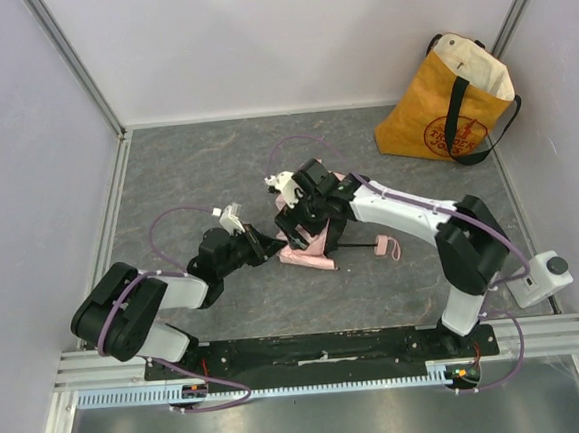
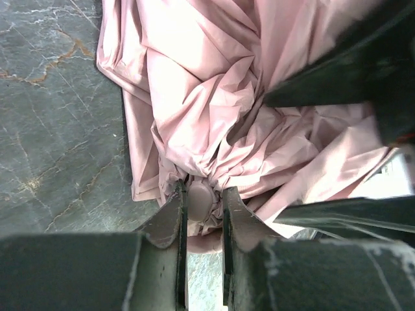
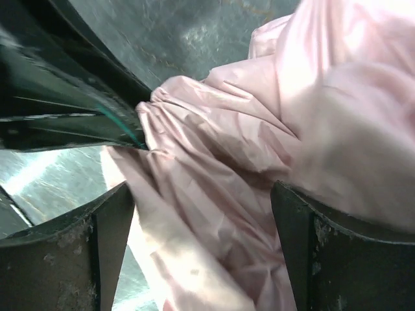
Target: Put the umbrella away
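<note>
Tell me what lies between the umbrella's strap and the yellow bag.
Top view: the right arm crosses with its white link between the umbrella strap and the bag; otherwise bare grey table.

Grey table with umbrella, tote bag

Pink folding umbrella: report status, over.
Left gripper shut on rounded end of pale pink fabric folding umbrella. Right gripper open, jaws astride bunched fabric. Yellow tote bag far right corner, apart from arms.

Soft even light, wrist views blurred, glare on umbrella
</note>
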### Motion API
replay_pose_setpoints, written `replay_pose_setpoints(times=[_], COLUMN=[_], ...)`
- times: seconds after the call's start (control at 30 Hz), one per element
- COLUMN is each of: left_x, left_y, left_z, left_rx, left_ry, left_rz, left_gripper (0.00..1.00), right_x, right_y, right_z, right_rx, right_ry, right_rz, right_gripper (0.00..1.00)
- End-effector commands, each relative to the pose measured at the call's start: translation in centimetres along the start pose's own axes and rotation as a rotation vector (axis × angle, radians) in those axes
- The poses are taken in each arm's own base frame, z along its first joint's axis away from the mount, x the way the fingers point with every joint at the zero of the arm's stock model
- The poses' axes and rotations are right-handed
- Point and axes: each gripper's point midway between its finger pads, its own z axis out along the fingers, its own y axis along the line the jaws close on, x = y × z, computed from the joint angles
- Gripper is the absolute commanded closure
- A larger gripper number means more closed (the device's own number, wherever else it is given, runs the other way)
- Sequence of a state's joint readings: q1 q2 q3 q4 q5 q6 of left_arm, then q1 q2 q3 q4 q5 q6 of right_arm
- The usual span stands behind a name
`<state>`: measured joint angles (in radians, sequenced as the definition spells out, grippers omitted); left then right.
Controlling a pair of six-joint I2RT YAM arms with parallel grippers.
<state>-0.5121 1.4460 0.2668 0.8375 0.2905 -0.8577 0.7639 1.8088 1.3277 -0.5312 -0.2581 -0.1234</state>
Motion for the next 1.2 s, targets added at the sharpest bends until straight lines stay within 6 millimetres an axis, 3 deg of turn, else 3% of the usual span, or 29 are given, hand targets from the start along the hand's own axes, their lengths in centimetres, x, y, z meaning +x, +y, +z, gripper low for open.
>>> replay_pose_setpoints(times=[0.0,0.07,0.23,0.27,0.33,0.47,0.53,0.63,0.73,0.8,0.9,1.03,1.17], left_x=[3.5,3.8,4.3,4.3,4.4,4.4,4.6,4.7,4.7,4.7,4.7,4.6,4.7], left_y=[4.6,4.9,5.3,5.4,5.6,5.9,6.2,6.3,6.3,6.4,6.2,6.1,6.1], left_z=[-1.0,-0.9,-1.0,-1.0,-0.9,-0.9,-1.0,-0.9,-0.8,-0.7,-0.5,-0.4,-0.5], left_rx=[-0.164,-0.169,-0.177,-0.18,-0.193,-0.209,-0.22,-0.224,-0.224,-0.226,-0.221,-0.219,-0.22], left_ry=[0.119,0.13,0.138,0.141,0.142,0.149,0.155,0.157,0.161,0.163,0.166,0.17,0.175], left_rz=[0.057,0.048,0.035,0.034,0.031,0.027,0.025,0.023,0.022,0.016,0.013,0.01,0.009], left_gripper=[0.98,0.98,0.98,0.98,0.98,0.98,0.98,0.98,0.98,0.98,0.98,0.98,0.98], right_x=[-3.9,-4.4,-3.6,-3.4,-2.7,0.8,2.4,3.7,3.9,4.3,6.3,8.5,6.8], right_y=[1.3,2.2,2.9,3.3,3.4,0.4,-0.7,-0.9,-0.8,-1.5,-3.7,-4.9,-4.3], right_z=[-4.4,-4.8,-5.1,-4.9,-5.0,-6.6,-7.9,-9.1,-10.2,-10.8,-11.4,-12.1,-14.8], right_rx=[0.149,0.15,0.194,0.2,0.238,0.458,0.548,0.559,0.558,0.605,0.721,0.816,0.793], right_ry=[-0.177,-0.206,-0.223,-0.225,-0.223,-0.199,-0.208,-0.253,-0.293,-0.302,-0.239,-0.215,-0.387], right_rz=[0.12,0.167,0.205,0.206,0.225,0.327,0.347,0.364,0.385,0.394,0.435,0.52,0.708], right_gripper=[0.09,0.11,0.18,0.23,0.47,0.64,0.65,0.61,0.42,0.36,0.45,0.6,0.65])
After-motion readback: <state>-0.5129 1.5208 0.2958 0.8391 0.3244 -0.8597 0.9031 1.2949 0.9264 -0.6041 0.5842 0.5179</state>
